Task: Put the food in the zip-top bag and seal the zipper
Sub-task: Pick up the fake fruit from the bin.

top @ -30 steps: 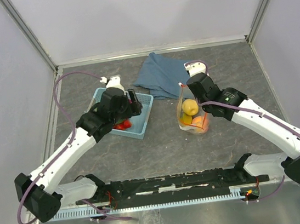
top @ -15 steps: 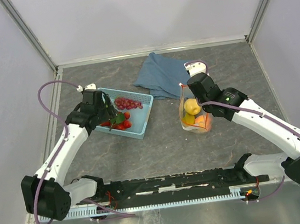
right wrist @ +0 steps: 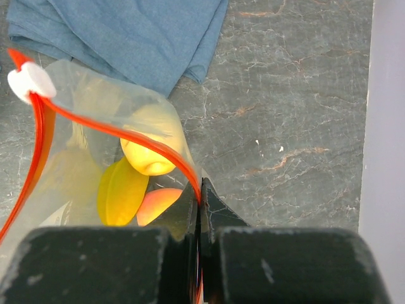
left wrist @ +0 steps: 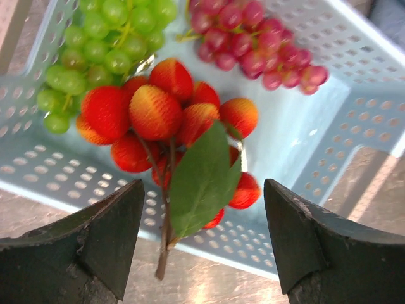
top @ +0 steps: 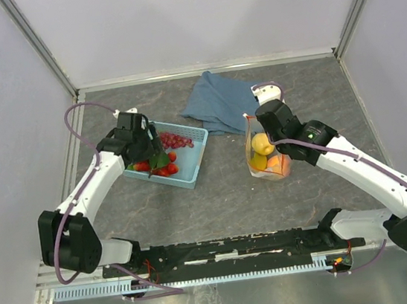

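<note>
The zip-top bag (top: 266,160) stands on the table with a pear, a peach (right wrist: 147,158) and a banana (right wrist: 121,190) inside. Its mouth is open. My right gripper (right wrist: 200,190) is shut on the red-orange zipper (right wrist: 126,135) at the bag's near edge; the white slider (right wrist: 30,81) is at the far end. My left gripper (left wrist: 204,209) is open and empty above the lychees (left wrist: 155,111) with a green leaf (left wrist: 202,180). They lie in the light blue basket (top: 190,165) with dark red grapes (left wrist: 253,44) and green grapes (left wrist: 101,44). In the top view the left gripper (top: 141,147) hangs over the basket's left part.
A folded blue cloth (top: 216,101) lies behind the bag, close to the right wrist. The basket's near rim (left wrist: 253,256) lies just below the left fingers. Grey walls close in the table on the left, right and back.
The left arm swung from over the basket's middle out to its left side, uncovering the grapes and lychees. The right gripper kept its hold on the bag, which shifted slightly.
</note>
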